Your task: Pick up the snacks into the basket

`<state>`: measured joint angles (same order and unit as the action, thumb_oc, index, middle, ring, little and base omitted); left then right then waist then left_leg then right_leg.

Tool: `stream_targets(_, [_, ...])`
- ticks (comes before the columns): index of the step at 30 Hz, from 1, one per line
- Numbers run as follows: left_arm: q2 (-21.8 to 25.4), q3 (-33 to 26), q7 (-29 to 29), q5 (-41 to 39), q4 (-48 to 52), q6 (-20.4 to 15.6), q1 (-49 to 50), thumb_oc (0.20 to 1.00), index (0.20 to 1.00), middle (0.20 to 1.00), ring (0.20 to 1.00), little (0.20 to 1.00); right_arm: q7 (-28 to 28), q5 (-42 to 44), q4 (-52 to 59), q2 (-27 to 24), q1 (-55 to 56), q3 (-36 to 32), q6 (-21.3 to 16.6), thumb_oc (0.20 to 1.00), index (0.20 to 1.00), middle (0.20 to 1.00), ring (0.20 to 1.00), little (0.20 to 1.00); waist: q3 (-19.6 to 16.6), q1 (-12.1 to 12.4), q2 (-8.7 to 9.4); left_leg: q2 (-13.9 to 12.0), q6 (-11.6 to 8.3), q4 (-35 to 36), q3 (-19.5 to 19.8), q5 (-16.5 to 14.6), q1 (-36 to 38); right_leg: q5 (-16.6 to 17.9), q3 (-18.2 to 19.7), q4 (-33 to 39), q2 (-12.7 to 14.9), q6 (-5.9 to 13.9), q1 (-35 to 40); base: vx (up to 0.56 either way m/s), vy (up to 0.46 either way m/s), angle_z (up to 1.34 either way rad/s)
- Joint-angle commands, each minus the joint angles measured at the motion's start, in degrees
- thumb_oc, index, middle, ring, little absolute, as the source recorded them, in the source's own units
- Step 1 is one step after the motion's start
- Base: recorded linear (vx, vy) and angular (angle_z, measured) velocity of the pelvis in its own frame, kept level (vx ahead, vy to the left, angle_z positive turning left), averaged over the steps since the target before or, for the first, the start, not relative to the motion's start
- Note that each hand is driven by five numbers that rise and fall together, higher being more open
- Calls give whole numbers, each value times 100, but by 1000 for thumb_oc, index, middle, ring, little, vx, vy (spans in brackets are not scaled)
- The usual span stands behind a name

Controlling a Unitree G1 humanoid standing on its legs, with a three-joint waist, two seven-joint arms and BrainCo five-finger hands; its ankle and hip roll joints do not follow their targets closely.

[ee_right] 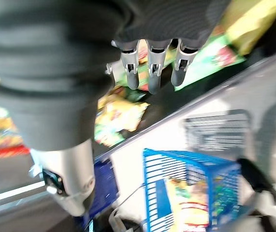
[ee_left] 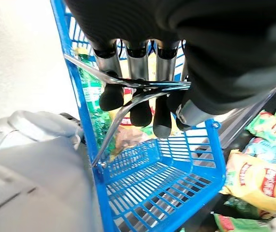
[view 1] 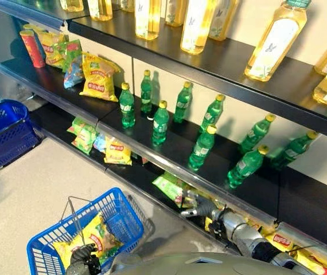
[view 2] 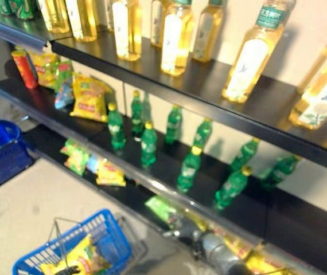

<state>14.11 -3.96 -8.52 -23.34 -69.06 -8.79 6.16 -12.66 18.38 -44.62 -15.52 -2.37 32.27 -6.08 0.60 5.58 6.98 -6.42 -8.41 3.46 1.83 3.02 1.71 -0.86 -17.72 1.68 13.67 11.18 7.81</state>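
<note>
My left hand is shut on the wire handle of a blue basket that hangs low at the front left. A yellow snack bag lies inside it with a green one beside it. My right hand reaches in at the bottom shelf, fingers straight and holding nothing. It hovers just short of a green snack bag on that shelf. More snack bags lie further left on the bottom shelf, green and yellow.
On the middle shelf stand several green bottles, a yellow snack bag and a red can. Yellow tea bottles line the top shelf. A second blue basket stands on the floor at the left.
</note>
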Motion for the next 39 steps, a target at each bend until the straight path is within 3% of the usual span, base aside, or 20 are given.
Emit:
stream_targets(1, [-44, 81, 21, 66, -119, -330, -637, 200, 200, 200, 200, 200, 238, -129, -404, 56, -269, -346, -225, 1000, 1000, 1000, 1000, 1000, 4, 63, -183, 19, 341, 8, -162, -121, 30, 796, 4, 79, 11, 33, -420, -54, 5, -16])
stream_targets(4, [-28, 249, -20, 584, -236, -337, -599, 200, 200, 200, 200, 200, 322, -254, -917, 62, -179, -593, -247, 1000, 1000, 1000, 1000, 1000, -55, 24, -206, -2, 307, 154, -221, -40, 37, 912, 16, 248, 9, 59, -425, -40, 5, -15])
stream_targets(10, [-64, 308, 110, 848, -519, -267, -463, 200, 200, 200, 200, 200, 549, -491, -1711, 111, -6, -1094, -243, 1000, 1000, 1000, 1000, 1000, -123, -52, -231, -20, 258, 154, -316, -53, 6, 991, 40, 332, 57, 109, -454, -26, 2, -7])
stream_targets(16, [-111, 428, 227, 962, -690, -198, -467, 200, 200, 200, 200, 200, 798, 354, -3104, 322, 50, -2377, -50, 1000, 1000, 1000, 1000, 1000, -157, -176, -302, -5, 250, 154, -284, -70, 31, 1013, -38, 332, 118, 137, -355, 0, 0, 0])
stream_targets(27, [-228, 406, 347, 890, -963, -111, -490, 200, 200, 200, 200, 200, 1184, 309, -3925, 293, 186, -3085, 96, 1000, 1000, 1000, 1000, 1000, -191, -349, -348, -9, 243, 154, -268, -64, -27, 1022, 8, 332, 108, 131, -404, 0, 0, 0])
stream_targets(39, [-314, 522, 349, 808, -985, -136, -491, 200, 200, 200, 200, 200, 1434, 161, -4076, 208, -97, -3072, 168, 1000, 1000, 1000, 1000, 1000, -209, -328, -384, -59, 214, 154, -257, -61, -32, 970, 8, 332, 68, 120, -382, 0, 0, 0])
